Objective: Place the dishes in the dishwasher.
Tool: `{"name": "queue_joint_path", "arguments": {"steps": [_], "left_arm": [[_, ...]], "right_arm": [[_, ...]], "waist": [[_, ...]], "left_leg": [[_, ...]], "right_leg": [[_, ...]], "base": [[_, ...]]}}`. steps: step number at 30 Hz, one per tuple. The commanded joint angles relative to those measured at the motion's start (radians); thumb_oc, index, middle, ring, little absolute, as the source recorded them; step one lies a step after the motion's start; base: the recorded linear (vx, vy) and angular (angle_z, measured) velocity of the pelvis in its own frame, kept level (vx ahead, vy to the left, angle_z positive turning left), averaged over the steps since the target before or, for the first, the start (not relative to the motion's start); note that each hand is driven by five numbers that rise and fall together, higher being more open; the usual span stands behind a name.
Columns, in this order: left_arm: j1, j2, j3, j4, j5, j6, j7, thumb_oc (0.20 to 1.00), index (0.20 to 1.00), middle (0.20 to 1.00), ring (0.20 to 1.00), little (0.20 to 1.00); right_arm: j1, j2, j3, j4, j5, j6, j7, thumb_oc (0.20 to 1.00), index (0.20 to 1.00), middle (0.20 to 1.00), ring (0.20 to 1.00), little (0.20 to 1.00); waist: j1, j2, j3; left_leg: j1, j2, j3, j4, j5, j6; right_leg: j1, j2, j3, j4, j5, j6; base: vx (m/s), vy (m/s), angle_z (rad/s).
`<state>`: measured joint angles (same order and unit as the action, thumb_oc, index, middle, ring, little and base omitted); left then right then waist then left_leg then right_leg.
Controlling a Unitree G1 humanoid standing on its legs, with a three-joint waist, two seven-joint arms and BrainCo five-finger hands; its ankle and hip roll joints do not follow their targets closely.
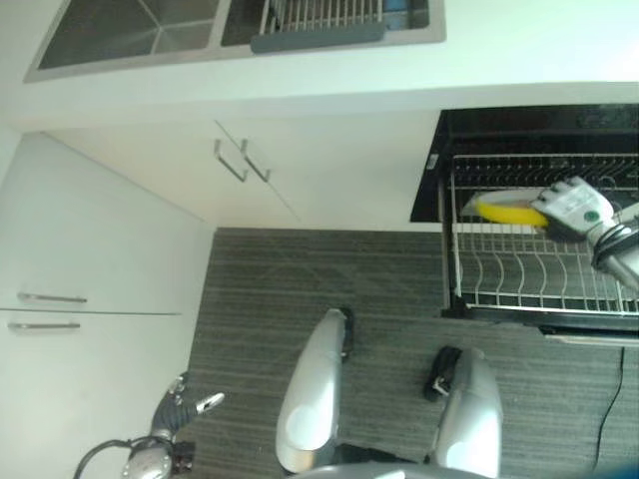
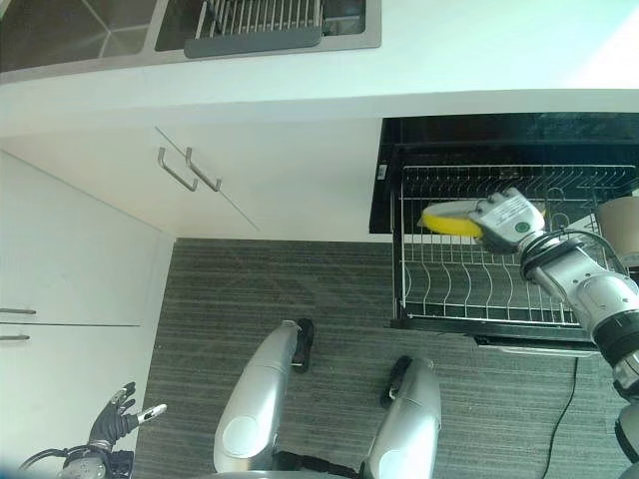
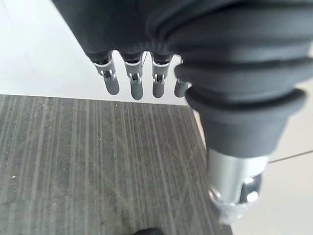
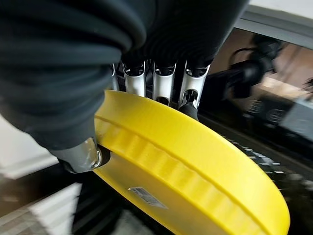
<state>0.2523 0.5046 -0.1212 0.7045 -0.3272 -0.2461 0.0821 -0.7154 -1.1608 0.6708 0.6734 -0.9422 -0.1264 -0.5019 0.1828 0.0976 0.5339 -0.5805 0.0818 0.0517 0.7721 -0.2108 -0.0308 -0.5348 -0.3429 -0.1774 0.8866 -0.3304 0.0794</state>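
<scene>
While the dishwasher stands open, the entries read as follows.

Right hand (image 2: 511, 222): fingers (image 4: 161, 85) over the top face and thumb under the rim, clamped on the yellow plate.
Yellow plate (image 4: 195, 161): held in the right hand, steeply tilted, its free edge pointing away from the wrist; it hangs above the rack with no wire seen touching it.
Rack (image 2: 469, 284): white wire, pulled out of the dishwasher, directly beneath the right hand; rows of upright tines run below the plate.
Dishwasher (image 2: 499, 135): dark cavity just beyond the right hand's fingertips, set under the worktop.
Left hand (image 2: 118, 411): low beside the white cabinet fronts, well apart from the right hand; fingers (image 3: 134, 83) straight and relaxed, grasping nothing, over the grey striped floor (image 3: 98, 166).
Worktop (image 1: 479, 65): white, beyond and above the right hand.
Sink (image 1: 130, 30): steel, sunk in the worktop, far off toward the left hand's side.
Drainer (image 1: 319, 22): grey wire-ribbed tray in the sink's second bowl.
Cabinet handles (image 1: 242, 160): two metal bars on a white door, between the two hands.
</scene>
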Motion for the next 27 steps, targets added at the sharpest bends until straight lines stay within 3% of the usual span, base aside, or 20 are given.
{"name": "queue_joint_path", "arguments": {"steps": [1, 5, 9, 10, 14, 17, 20, 21, 22, 23, 27], "left_arm": [[0.020, 0.059, 0.006, 0.008, -0.045, -0.029, 0.013, 1.000, 1.000, 1.000, 1.000, 1.000], [0.008, 0.082, 0.008, -0.010, -0.079, -0.029, 0.001, 1.000, 1.000, 1.000, 1.000, 1.000], [0.003, 0.094, 0.008, -0.030, -0.112, -0.034, -0.005, 1.000, 1.000, 1.000, 1.000, 1.000], [0.001, 0.098, 0.008, -0.030, -0.118, -0.037, -0.011, 1.000, 1.000, 1.000, 1.000, 1.000], [-0.003, 0.103, 0.007, -0.041, -0.116, -0.042, -0.028, 1.000, 1.000, 1.000, 1.000, 1.000], [-0.016, 0.112, 0.008, -0.044, -0.127, -0.050, -0.034, 1.000, 1.000, 1.000, 1.000, 1.000], [-0.031, 0.120, 0.012, -0.060, -0.141, -0.043, -0.033, 1.000, 1.000, 1.000, 1.000, 1.000], [-0.035, 0.121, 0.011, -0.063, -0.145, -0.041, -0.033, 1.000, 1.000, 1.000, 1.000, 1.000], [-0.039, 0.124, 0.010, -0.063, -0.148, -0.042, -0.037, 1.000, 1.000, 1.000, 1.000, 1.000], [-0.040, 0.124, 0.012, -0.064, -0.148, -0.040, -0.041, 1.000, 1.000, 1.000, 1.000, 1.000], [-0.060, 0.120, 0.006, -0.075, -0.139, -0.025, -0.047, 1.000, 1.000, 1.000, 1.000, 1.000]], "right_arm": [[-0.101, 0.000, 0.008, 0.047, 0.007, 0.095, -0.088, 0.200, 0.200, 0.200, 0.200, 0.200], [-0.232, -0.006, 0.086, 0.093, 0.006, 0.136, -0.067, 0.200, 0.200, 0.200, 0.200, 0.200], [-0.299, -0.001, 0.135, 0.135, 0.027, 0.149, -0.009, 0.200, 0.200, 0.200, 0.200, 0.200], [-0.311, 0.009, 0.148, 0.158, 0.037, 0.144, -0.011, 0.200, 0.200, 0.200, 0.200, 0.200], [-0.343, 0.029, 0.177, 0.186, 0.060, 0.116, 0.051, 0.200, 0.200, 0.200, 0.200, 0.200], [-0.371, 0.059, 0.196, 0.214, 0.102, 0.106, 0.108, 0.200, 0.200, 0.200, 0.200, 0.200], [-0.385, 0.083, 0.221, 0.231, 0.116, 0.160, 0.232, 0.200, 0.200, 0.200, 0.200, 0.200], [-0.383, 0.093, 0.220, 0.241, 0.138, 0.181, 0.257, 0.272, 0.272, 0.272, 0.272, 0.272], [-0.381, 0.109, 0.216, 0.260, 0.158, 0.194, 0.279, 0.583, 0.583, 0.583, 0.583, 0.583], [-0.376, 0.119, 0.210, 0.271, 0.178, 0.209, 0.295, 1.000, 1.000, 1.000, 1.000, 1.000], [-0.368, 0.167, 0.171, 0.327, 0.271, 0.159, 0.305, 1.000, 1.000, 1.000, 1.000, 1.000]], "waist": [[0.017, -0.024, -0.070], [0.030, -0.011, -0.060], [0.038, 0.001, -0.056], [0.042, 0.006, -0.053], [0.052, 0.014, -0.053], [0.059, 0.018, -0.051], [0.063, 0.021, -0.048], [0.064, 0.023, -0.047], [0.067, 0.026, -0.045], [0.068, 0.028, -0.044], [0.071, 0.030, -0.040]], "left_leg": [[0.020, 0.067, -0.092, 0.047, 0.017, -0.015], [-0.022, 0.060, -0.082, 0.025, 0.004, -0.007], [-0.053, 0.053, -0.076, -0.004, 0.006, -0.003], [-0.052, 0.052, -0.081, 0.007, -0.025, -0.007], [-0.079, 0.041, -0.082, 0.002, -0.027, -0.002], [-0.099, 0.037, -0.079, -0.007, -0.024, 0.001], [-0.109, 0.033, -0.077, -0.021, -0.018, 0.003], [-0.110, 0.032, -0.075, -0.027, -0.016, 0.004], [-0.110, 0.030, -0.074, -0.031, -0.014, 0.006], [-0.111, 0.029, -0.073, -0.033, -0.014, 0.007], [-0.112, 0.028, -0.071, -0.036, -0.011, 0.009]], "right_leg": [[0.014, -0.025, 0.012, -0.126, 0.157, 0.017], [-0.057, -0.055, 0.016, -0.113, 0.176, 0.032], [-0.103, -0.051, 0.024, -0.123, 0.187, 0.033], [-0.108, -0.043, 0.032, -0.102, 0.157, 0.040], [-0.139, -0.043, 0.029, -0.098, 0.155, 0.033], [-0.164, -0.042, 0.030, -0.097, 0.157, 0.031], [-0.175, -0.041, 0.028, -0.099, 0.158, 0.030], [-0.177, -0.041, 0.026, -0.101, 0.158, 0.029], [-0.177, -0.042, 0.024, -0.102, 0.158, 0.027], [-0.178, -0.042, 0.022, -0.102, 0.157, 0.025], [-0.176, -0.038, 0.015, -0.106, 0.158, 0.020]], "base": [[-0.17, 0.047, 0.00], [-0.13, 0.050, 0.03], [-0.09, 0.018, -0.03], [-0.01, -0.001, -0.03], [-0.03, 0.018, 0.00], [-0.05, 0.003, 0.00], [-0.04, -0.005, 0.01], [-0.04, -0.004, 0.03], [-0.03, -0.008, 0.06], [-0.04, -0.019, 0.06], [-0.01, -0.005, 0.01]]}}
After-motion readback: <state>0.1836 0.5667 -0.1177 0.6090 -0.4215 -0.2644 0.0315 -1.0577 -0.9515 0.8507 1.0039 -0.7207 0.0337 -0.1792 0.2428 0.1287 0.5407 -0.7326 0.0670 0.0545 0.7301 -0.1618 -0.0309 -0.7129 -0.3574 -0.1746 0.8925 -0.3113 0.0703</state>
